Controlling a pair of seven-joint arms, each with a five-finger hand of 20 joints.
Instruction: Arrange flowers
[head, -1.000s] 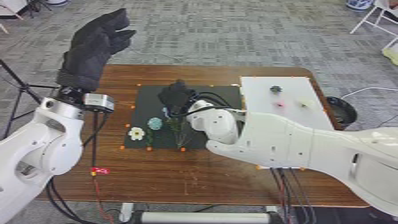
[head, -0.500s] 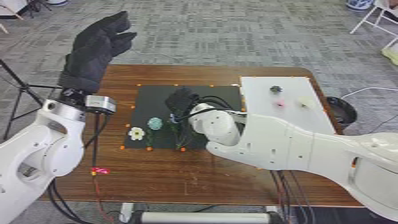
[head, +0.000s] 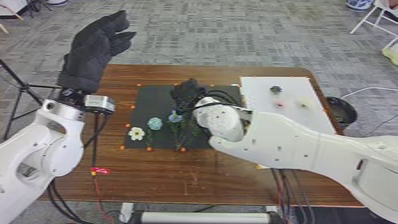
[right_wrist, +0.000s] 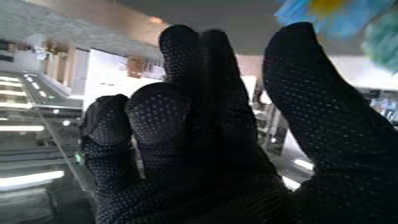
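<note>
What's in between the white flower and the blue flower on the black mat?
A pale blue-green flower lies between the white flower and the blue flower, as the head view shows.

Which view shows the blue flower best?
The right wrist view: the blue flower looms large there, petals and yellow centre plain, though the edge cuts it off. The head view shows it small, on the black mat near the right hand.

White jointed arms, black fabric gloves, dark cables.
</note>
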